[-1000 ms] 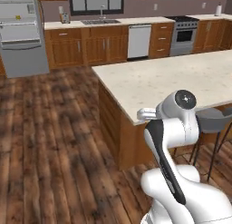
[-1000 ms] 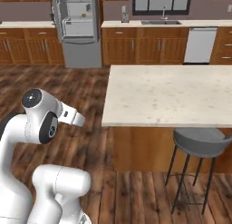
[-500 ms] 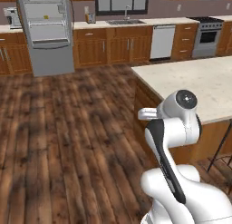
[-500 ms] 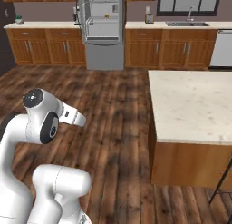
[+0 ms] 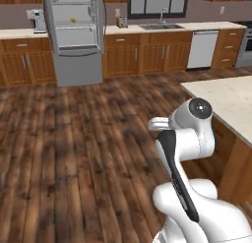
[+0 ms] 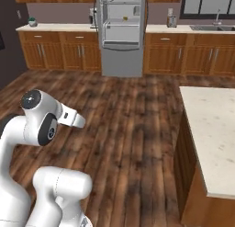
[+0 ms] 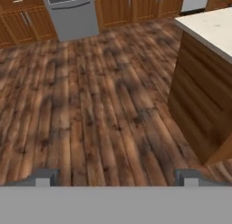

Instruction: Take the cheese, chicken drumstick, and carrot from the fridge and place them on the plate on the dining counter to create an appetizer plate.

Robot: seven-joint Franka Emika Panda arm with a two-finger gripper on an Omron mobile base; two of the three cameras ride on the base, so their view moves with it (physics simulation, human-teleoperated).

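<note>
A: Nearest to us, what do we see of the gripper (image 7: pixel 116 177)?

B: In the hand view its two dark fingertips (image 7: pixel 41 177) stand wide apart with nothing between them, above bare wooden floor (image 7: pixel 99 109). It looks forward and down over the planks.

A: And just beyond that?

B: The dining counter (image 5: pixel 227 102). Taking it as our landmark, the arm is folded up beside its near corner, on the floor side. We see the beige speckled top and wood base at the right of all three views (image 6: pixel 213 129) (image 7: pixel 204 73). Its long axis runs across our view, parallel to the wall of cabinets.

A: Farther on?

B: A wide stretch of floor, then the fridge (image 5: pixel 75 35), well beyond the dining counter's far side and off to its left. It stands upright, its long axis vertical, open front facing us, with pale shelves showing inside. In the right base view it sits (image 6: pixel 122 33) between runs of brown cabinets.

A: Any of the food?

B: On a fridge shelf we make out a small yellow spot (image 5: pixel 73 20), also visible from the other side (image 6: pixel 125 19). It is too small to tell which food it is or which way it points.

A: And beside the fridge?

B: Past the dining counter's far side, a wall counter with a sink (image 5: pixel 158 26) and a white dishwasher (image 5: pixel 202 49).
</note>
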